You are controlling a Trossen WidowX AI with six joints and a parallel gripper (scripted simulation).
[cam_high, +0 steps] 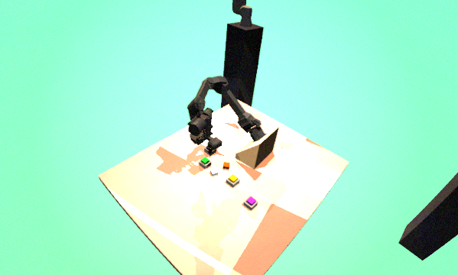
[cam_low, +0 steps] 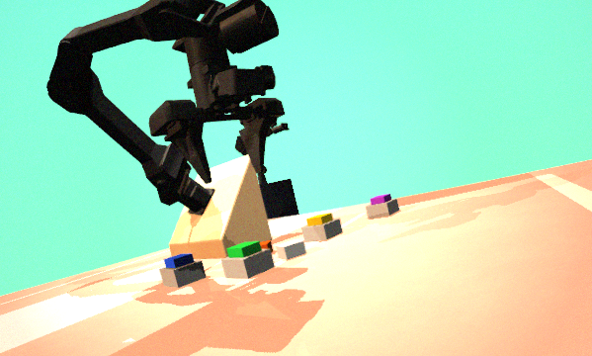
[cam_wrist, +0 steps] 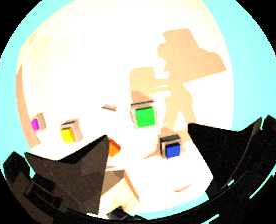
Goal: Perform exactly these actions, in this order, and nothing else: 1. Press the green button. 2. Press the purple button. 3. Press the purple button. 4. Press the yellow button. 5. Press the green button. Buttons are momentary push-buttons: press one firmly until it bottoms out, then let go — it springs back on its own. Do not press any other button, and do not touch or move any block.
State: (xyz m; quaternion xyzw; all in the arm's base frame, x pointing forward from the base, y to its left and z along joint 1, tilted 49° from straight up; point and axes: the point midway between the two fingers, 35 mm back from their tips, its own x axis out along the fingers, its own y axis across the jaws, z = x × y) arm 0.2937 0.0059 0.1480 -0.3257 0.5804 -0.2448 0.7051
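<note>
The green button [cam_high: 205,160] [cam_low: 244,249] [cam_wrist: 145,117] stands on a grey base, its cap raised. The yellow button [cam_high: 233,178] [cam_low: 320,220] [cam_wrist: 67,134] and the purple button [cam_high: 251,201] [cam_low: 380,199] [cam_wrist: 35,124] also have raised caps and stand in a line away from it. My gripper [cam_low: 236,177] [cam_wrist: 150,134] is open and empty, pointing down and held well above the table. In the wrist view the green button shows between the fingertips, slightly beyond them. No finger touches a button.
A blue button [cam_low: 179,261] [cam_wrist: 172,150] stands beside the green one, partly hidden by the gripper in the top view. An orange block [cam_high: 226,165] [cam_low: 266,245] [cam_wrist: 114,148] and a white block [cam_high: 213,173] [cam_low: 292,249] lie between green and yellow. A tan wedge [cam_high: 267,149] [cam_low: 248,213] stands by the arm's base.
</note>
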